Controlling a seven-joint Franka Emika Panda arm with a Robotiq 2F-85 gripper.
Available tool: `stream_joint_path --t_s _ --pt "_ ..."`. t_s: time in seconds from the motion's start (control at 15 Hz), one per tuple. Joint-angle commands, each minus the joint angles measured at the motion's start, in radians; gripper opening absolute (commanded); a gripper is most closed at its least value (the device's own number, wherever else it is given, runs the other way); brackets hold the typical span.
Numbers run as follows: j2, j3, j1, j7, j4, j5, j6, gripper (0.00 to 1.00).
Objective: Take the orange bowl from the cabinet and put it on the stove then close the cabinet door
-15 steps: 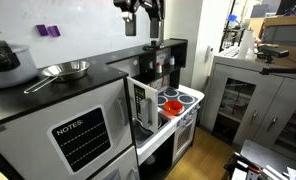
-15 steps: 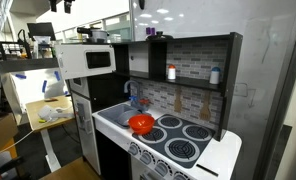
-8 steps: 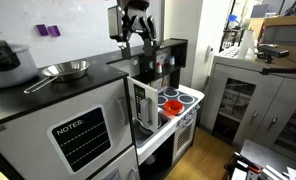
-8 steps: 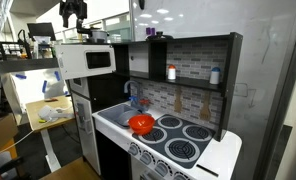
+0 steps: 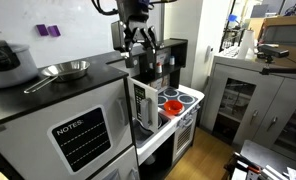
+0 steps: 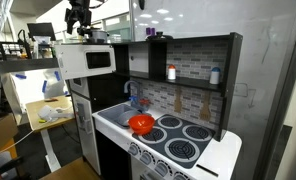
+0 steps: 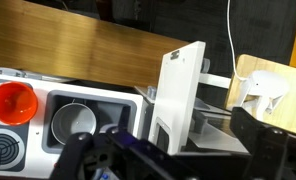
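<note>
- What changed: your black Robotiq gripper (image 5: 138, 41) has come down from the top edge of the exterior view over the last second. It now hangs lower, above the open door and not touching it. Nothing else in the scene has moved.
- Fingers: spread wide with nothing between them. In the wrist view they are dark blurs at the bottom with open space between them.
- Small round orange-red plastic bowl (image 6: 141, 124): sits on the white toy stove with four dark burners with light grey rings, at the end beside the grey sink basin (image 7: 73, 120). It is in the same spot as a second ago, well apart from the gripper.
- Small white-framed hinged cabinet door with a window (image 5: 143, 105): swung out and upright, and it hasn't moved.
- What it means: the bowl half of the task looks done, and only the door is left. I read the descent as your approach to it.
- Next: you likely won't need to grasp the door. Bring a finger to its outer face near the free edge and push it shut.
- Risk: the panel is thin and light. Come in too fast and you may slip off the edge or shove the whole toy unit.
</note>
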Motion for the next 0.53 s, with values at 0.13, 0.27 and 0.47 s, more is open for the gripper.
stream_joint_path --t_s 0.13,0.27,0.47 --pt "-0.002 0.002 0.002 0.044 0.024 0.025 -0.054 1.0" --pt "-0.01 0.004 0.005 0.065 0.013 0.03 -0.042 1.0" --pt "-0.006 0.005 0.007 0.052 0.007 0.019 -0.02 1.0"
